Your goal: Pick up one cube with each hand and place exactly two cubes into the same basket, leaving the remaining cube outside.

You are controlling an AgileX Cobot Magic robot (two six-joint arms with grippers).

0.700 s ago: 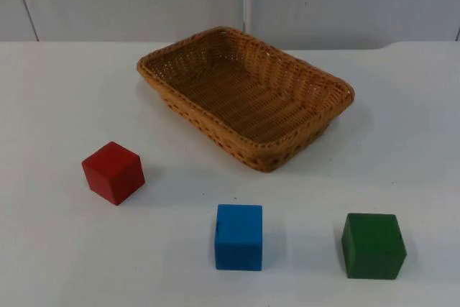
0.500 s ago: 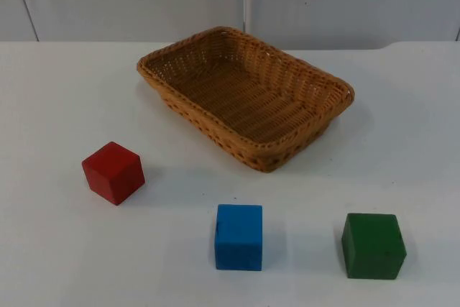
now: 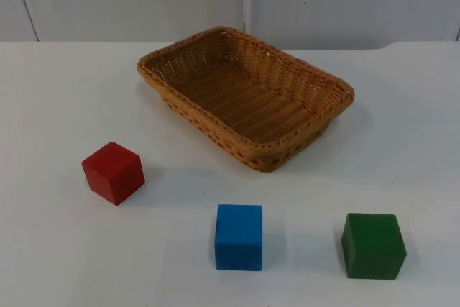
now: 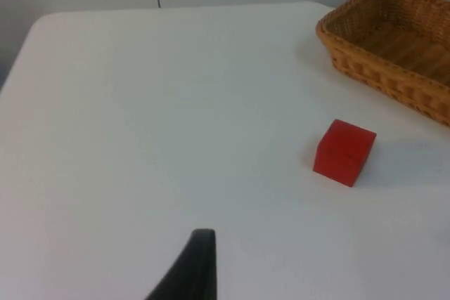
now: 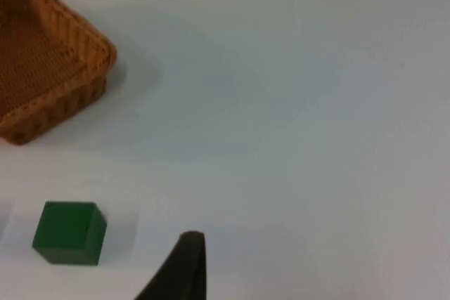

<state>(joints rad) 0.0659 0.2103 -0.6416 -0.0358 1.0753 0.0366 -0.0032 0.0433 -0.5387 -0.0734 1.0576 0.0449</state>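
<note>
Left wrist view: basket (image 4: 394,47) cut off by the picture edge, far side and most of its inside out of frame. Left gripper: 1 fingertip (image 4: 193,265) seen, the rest cut off, finger state not readable. Right wrist view: basket (image 5: 49,75) cut at the edge. Right gripper same, 1 fingertip (image 5: 184,268), state unclear. Top view: green cube (image 3: 373,245) base close to the picture's lower edge.

The rectangular woven wicker basket (image 3: 246,96) stands behind three wooden cubes: red cube (image 3: 113,172) left, blue cube (image 3: 238,236) centre, green cube (image 3: 372,245) right.
</note>
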